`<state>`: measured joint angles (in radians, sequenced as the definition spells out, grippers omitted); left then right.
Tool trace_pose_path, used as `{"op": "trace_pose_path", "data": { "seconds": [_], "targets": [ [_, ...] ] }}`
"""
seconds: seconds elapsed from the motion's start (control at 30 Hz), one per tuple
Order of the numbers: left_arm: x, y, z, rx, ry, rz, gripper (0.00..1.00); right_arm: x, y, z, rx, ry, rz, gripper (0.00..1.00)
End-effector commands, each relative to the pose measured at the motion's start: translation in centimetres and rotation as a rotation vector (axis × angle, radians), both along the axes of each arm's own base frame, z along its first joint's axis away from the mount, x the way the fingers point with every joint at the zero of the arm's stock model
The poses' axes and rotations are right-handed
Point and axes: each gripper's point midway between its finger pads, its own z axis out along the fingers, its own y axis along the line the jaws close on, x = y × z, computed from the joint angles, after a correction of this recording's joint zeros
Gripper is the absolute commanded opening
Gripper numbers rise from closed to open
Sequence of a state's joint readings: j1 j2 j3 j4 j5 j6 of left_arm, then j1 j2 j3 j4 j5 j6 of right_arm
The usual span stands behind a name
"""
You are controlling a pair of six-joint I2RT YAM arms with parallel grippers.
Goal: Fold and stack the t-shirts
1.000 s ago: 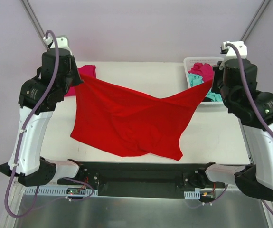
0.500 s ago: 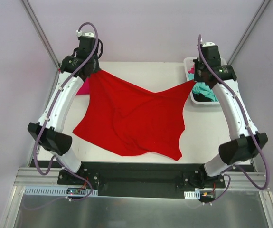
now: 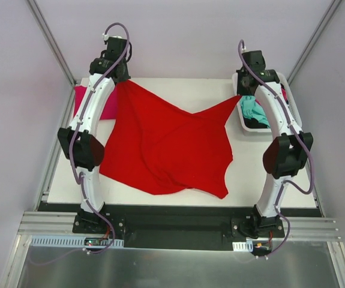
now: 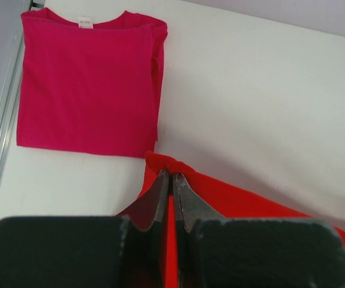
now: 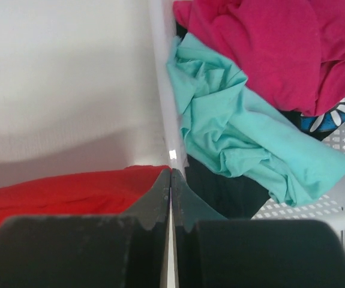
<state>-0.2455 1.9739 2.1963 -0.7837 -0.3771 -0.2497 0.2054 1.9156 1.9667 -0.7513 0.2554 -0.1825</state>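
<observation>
Left end effector (image 4: 171, 176): jaws pinched fully shut on the far-left corner of the red t-shirt (image 3: 166, 144). Right end effector (image 5: 171, 172): jaws likewise shut on the far-right corner, just beside the rim of the white basket (image 5: 162, 90). Red t-shirt: far edge strung between both grips over the far part of the surface (image 3: 184, 90), near part lying creased on it.

Step in hand, as judged: spreading the garment flat ahead of folding.
- Lower both corners together, at equal height.
- Hold the far edge taut, not strained.
- Lay the cloth from near to far to run the diagonal creases out.
- Set the right corner down clear of the basket wall.
- Avoid covering the folded magenta-pink t-shirt (image 4: 88, 90) at far left.
- Release only with the cloth flat.

Top view only: full outline of the red t-shirt and the crossing fold through its middle.
Left wrist view only: square fold and neck label of the magenta-pink t-shirt; the jaws' grip on the red corner also visible.
Right wrist and top views: basket contents, namely a crumpled teal t-shirt (image 5: 238, 138), a magenta t-shirt (image 5: 268, 42) and dark cloth (image 5: 220, 186) beneath.
</observation>
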Motion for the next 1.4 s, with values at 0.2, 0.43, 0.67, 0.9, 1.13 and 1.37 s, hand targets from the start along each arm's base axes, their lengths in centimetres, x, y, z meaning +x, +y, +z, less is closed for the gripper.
{"op": "trace_pose_path", "data": {
  "seconds": [0.2,0.43,0.67,0.9,1.13,1.37],
  "targets": [
    [4.7,2.9,-1.4,-0.015,-0.021,0.011,0.0,3.8,-5.9,2.7,0.055,-0.108,-0.14,0.01],
    [5.4,3.7,-5.1,-0.055,0.048,0.034,0.39,4.8,-4.8,0.4,0.113,-0.046,-0.119,0.14],
    [4.6,3.6,-2.8,-0.073,0.008,0.031,0.91,4.4,-3.4,1.1,0.105,-0.058,-0.087,0.63],
    [-0.3,2.3,0.1,-0.081,-0.01,0.027,0.99,0.9,1.6,3.6,0.071,-0.082,0.023,0.62],
    [-9.7,-1.3,-1.2,-0.087,0.04,-0.007,0.99,-8.0,7.8,2.4,0.051,-0.018,0.138,0.54],
    [-19.3,-0.1,-9.0,-0.065,0.195,0.005,0.99,-18.5,7.6,-2.9,0.129,0.059,0.151,0.47]
  ]
}}
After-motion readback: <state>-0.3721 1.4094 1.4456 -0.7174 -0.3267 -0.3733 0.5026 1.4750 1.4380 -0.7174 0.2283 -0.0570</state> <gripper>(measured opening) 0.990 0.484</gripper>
